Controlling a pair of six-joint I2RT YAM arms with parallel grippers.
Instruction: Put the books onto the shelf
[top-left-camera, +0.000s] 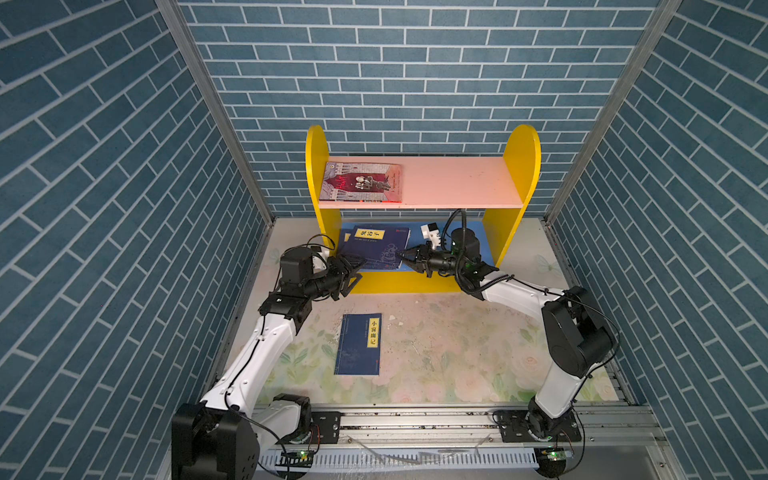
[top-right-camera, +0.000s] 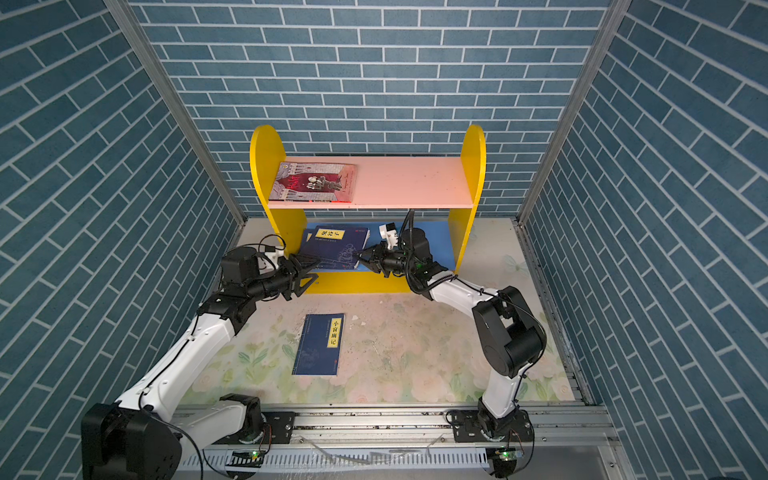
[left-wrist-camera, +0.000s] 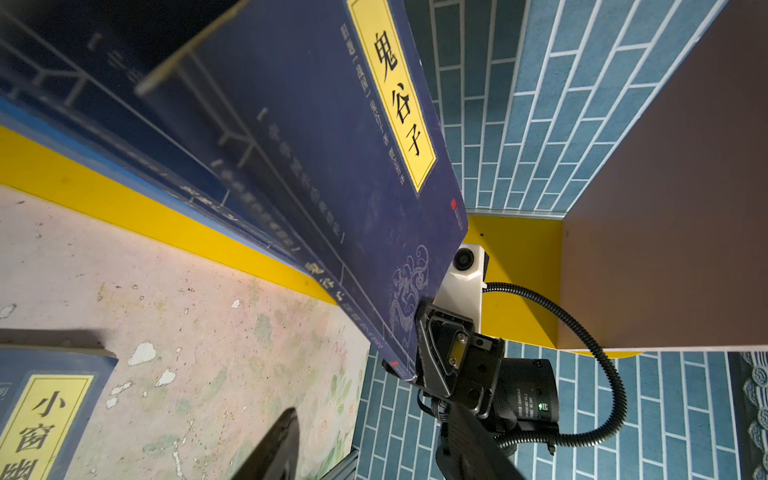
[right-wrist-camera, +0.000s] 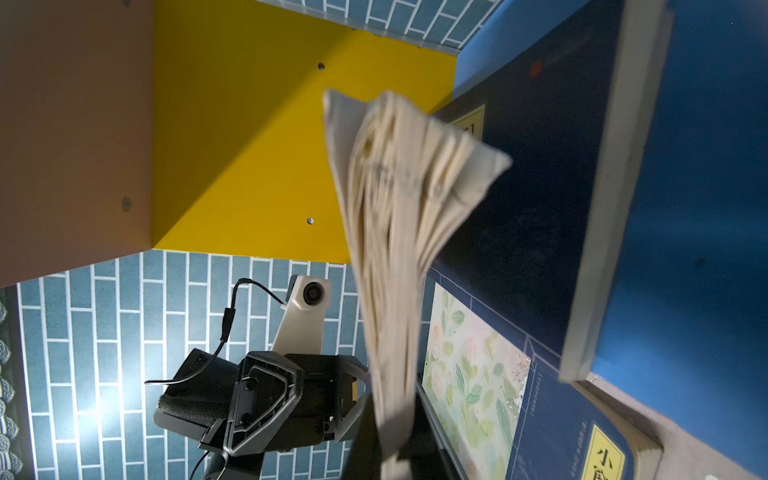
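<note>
Low on the shelf (top-left-camera: 515, 166), mid-frame, the right end effector (top-left-camera: 405, 254) pinches the top book (top-left-camera: 374, 249) by its corner; the left end effector (top-left-camera: 354, 274) stands open at the opposite edge. The book likely needs sliding flat and deeper before release.

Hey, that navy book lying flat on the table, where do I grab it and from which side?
Take the navy book by its left long edge, coming in low from the left with the open left tool. It lies flat on the table, cover up, so probably nothing offers from above; a finger must slip under an edge. The right tool is clamped on a shelf book.
</note>
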